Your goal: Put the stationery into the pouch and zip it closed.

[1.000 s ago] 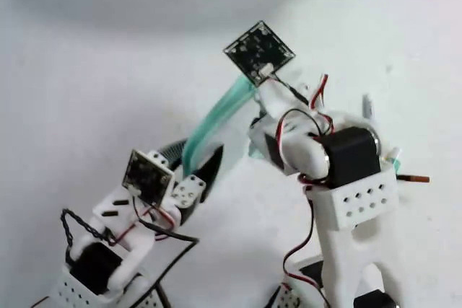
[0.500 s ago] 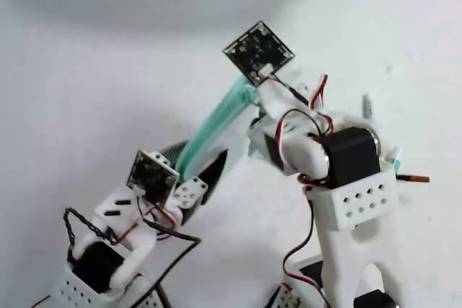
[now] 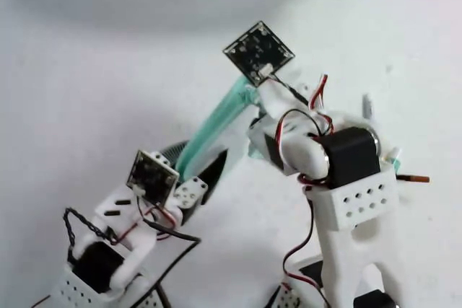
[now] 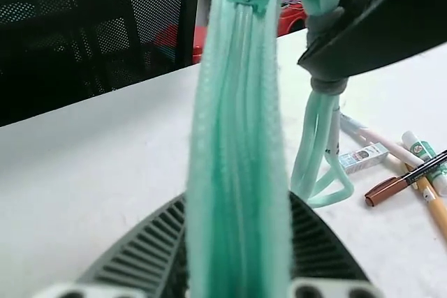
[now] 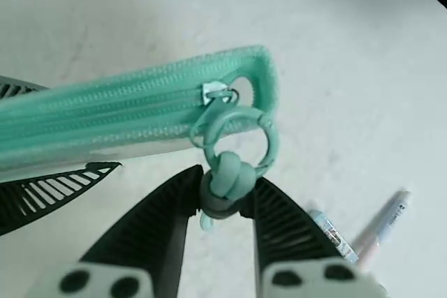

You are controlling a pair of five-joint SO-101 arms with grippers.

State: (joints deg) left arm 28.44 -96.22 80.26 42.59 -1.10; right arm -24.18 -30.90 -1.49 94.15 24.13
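Mint-green pouch (image 4: 237, 137) held edge-up between two grippers over the white table (image 3: 108, 70).
Nearest, the left gripper (image 4: 237, 242) clamps the pouch's near end between its ribbed black jaws. From there the pouch stretches onward, zip edge uppermost, to its far end, where the slider (image 5: 215, 92) sits. A green ring (image 5: 237, 137) hangs from the slider down to a cord knot (image 5: 225, 176), and the right gripper (image 5: 222, 200) is pinched tight on that knot. Farther off, pens (image 4: 405, 179) and a small labelled tube (image 4: 360, 158) lie on the table near the right arm, outside the pouch.
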